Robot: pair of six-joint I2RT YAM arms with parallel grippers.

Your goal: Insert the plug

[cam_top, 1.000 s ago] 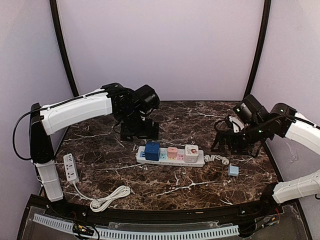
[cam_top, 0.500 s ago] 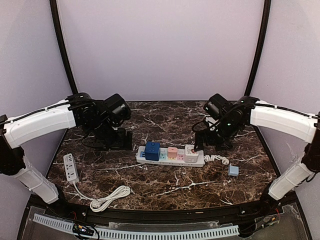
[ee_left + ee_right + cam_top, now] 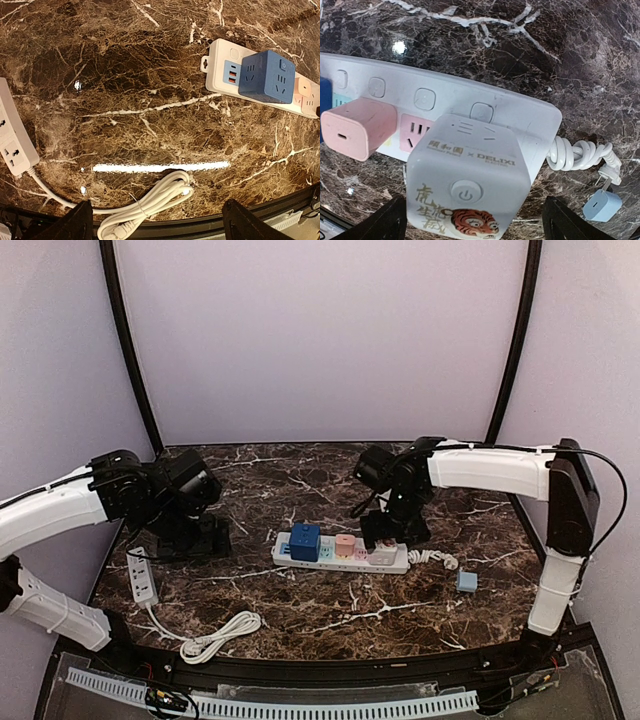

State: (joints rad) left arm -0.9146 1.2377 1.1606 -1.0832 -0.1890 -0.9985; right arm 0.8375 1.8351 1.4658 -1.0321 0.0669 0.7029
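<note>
A white power strip (image 3: 330,562) lies mid-table with a blue cube adapter (image 3: 305,541), a pink plug (image 3: 345,545) and a white tiger-print cube adapter (image 3: 383,553) seated in it. A small light-blue plug (image 3: 467,581) lies loose on the table to its right. My right gripper (image 3: 385,530) hovers over the strip's right end. In the right wrist view it (image 3: 475,225) is open, its fingers wide on either side of the white cube (image 3: 470,175). My left gripper (image 3: 190,540) is open and empty, left of the strip.
A second small white power strip (image 3: 141,575) with a bundled white cable (image 3: 215,637) lies at the front left. The main strip's coiled cord (image 3: 580,155) ends near the light-blue plug (image 3: 601,205). Dark frame posts stand at the back corners.
My right arm swung left from the right edge to above the strip's right end. My left arm pulled back from behind the strip to the left side of the table.
</note>
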